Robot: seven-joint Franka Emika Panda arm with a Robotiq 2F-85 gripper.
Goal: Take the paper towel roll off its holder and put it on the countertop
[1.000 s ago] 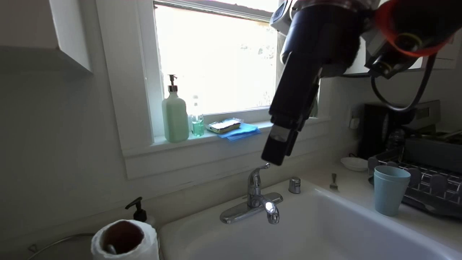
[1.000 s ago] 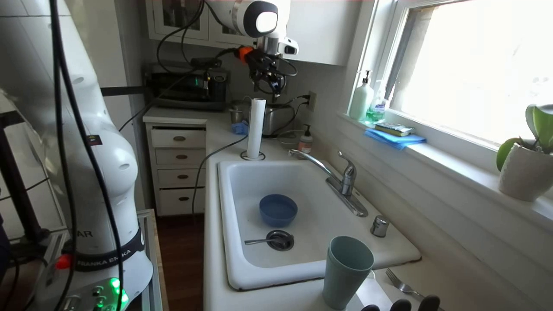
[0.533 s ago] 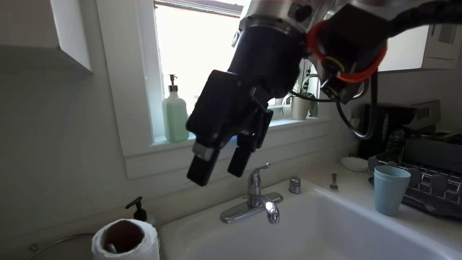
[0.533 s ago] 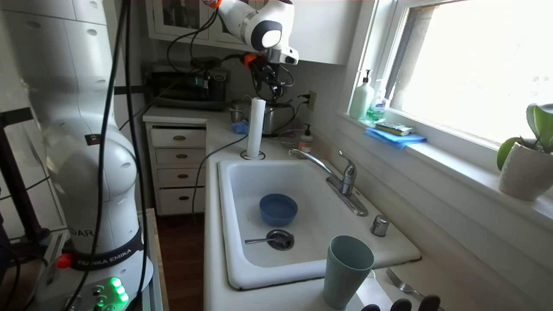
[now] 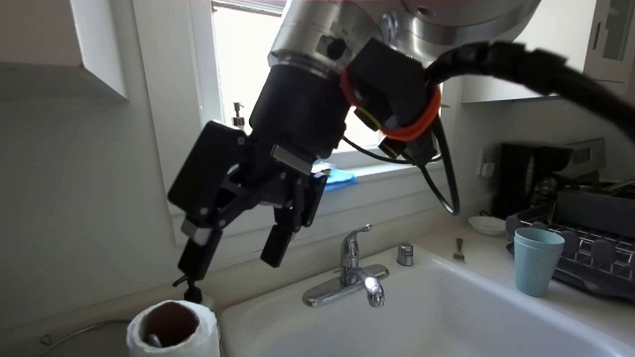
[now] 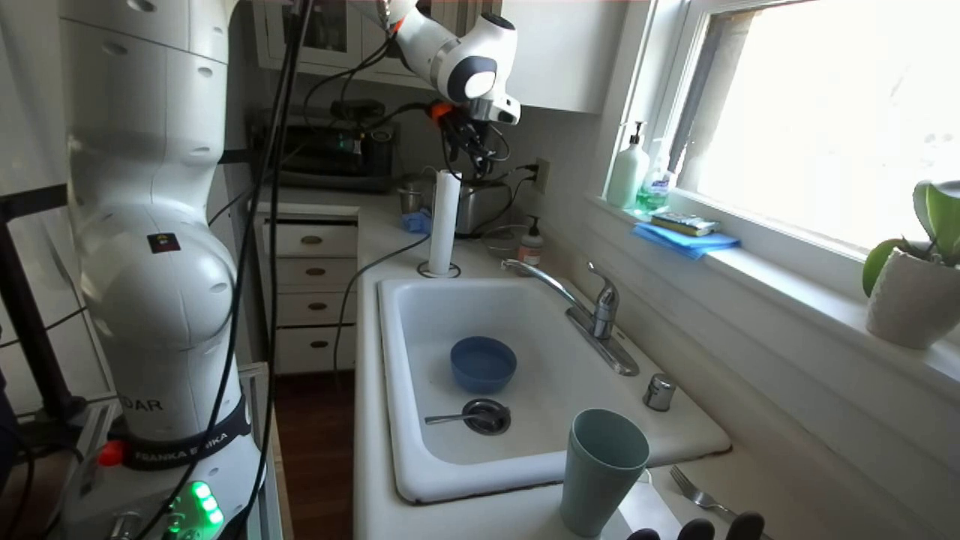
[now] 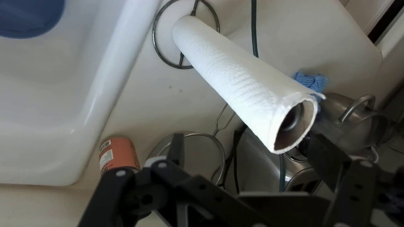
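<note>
Because holder rod threads core, paper towel roll stands | gripper empty, wrist-view six o'clock | spread wide, presumably to straddle it

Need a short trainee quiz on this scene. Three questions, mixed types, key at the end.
1. True or false: the paper towel roll stands upright on its wire holder.
2. Multiple choice: where is the blue bowl?
A) in the dish rack
B) in the sink
C) on the window sill
3. Short answer: is the gripper open or shut, and what is it holding?

Key: 1. True. 2. B. 3. Open, holding nothing.
</note>
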